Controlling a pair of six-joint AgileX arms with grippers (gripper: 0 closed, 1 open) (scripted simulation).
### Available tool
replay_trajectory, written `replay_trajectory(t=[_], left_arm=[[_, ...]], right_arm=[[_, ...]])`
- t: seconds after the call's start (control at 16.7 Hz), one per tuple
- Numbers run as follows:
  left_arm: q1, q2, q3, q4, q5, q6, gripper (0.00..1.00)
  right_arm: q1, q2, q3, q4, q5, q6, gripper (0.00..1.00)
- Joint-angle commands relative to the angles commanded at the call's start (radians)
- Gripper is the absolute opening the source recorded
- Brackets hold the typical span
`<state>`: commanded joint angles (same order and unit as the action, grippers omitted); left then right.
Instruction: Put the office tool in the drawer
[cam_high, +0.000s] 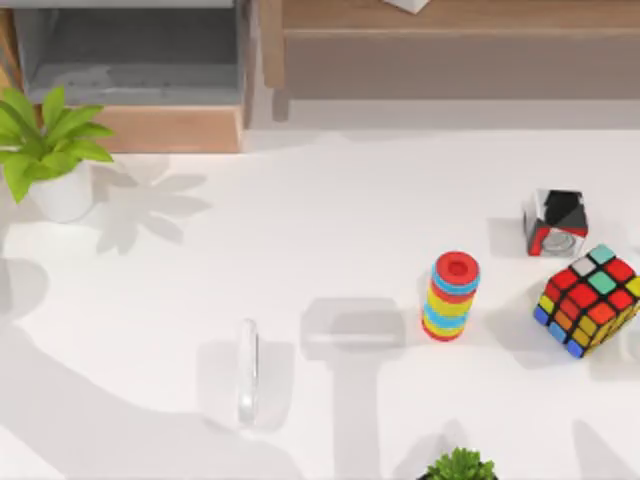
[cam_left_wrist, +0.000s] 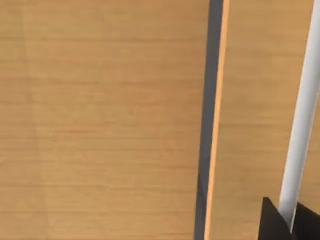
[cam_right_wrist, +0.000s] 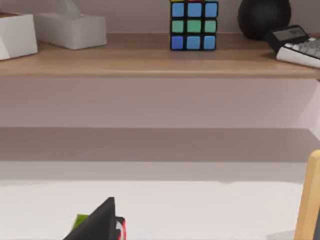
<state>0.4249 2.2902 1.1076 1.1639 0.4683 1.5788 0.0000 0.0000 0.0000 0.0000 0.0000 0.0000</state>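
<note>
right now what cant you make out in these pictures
- Drawer, top view: its back is cut off by the picture's top edge.
- Shelf, top view: cut off by the top edge, so its load is unseen.
- Bottom plant, top view: pot cut off by the bottom edge.
- Office tool, top view: nearly transparent, faint outline.

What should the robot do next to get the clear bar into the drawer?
Probably pull the drawer open with the left hand, which is at its handle. The bar lies flat on the table, untouched, left of the ring stack, while the drawer at the far left isn't open yet.
</note>
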Motion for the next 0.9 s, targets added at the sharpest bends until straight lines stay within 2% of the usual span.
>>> replay_trajectory(t=[0.24,0.66,0.9], left_arm=[[0.032,-0.056,-0.144,0.067,0.031,0.002,0.00],[0.048,-0.080,-0.185,0.097,0.045,0.004,0.00],[0.096,-0.135,-0.326,0.167,0.096,0.006,0.00]], right_arm=[[0.000,0.000,0.000,0.000,0.000,0.000,1.00],[0.000,0.000,0.000,0.000,0.000,0.000,1.00],[0.000,0.000,0.000,0.000,0.000,0.000,1.00]])
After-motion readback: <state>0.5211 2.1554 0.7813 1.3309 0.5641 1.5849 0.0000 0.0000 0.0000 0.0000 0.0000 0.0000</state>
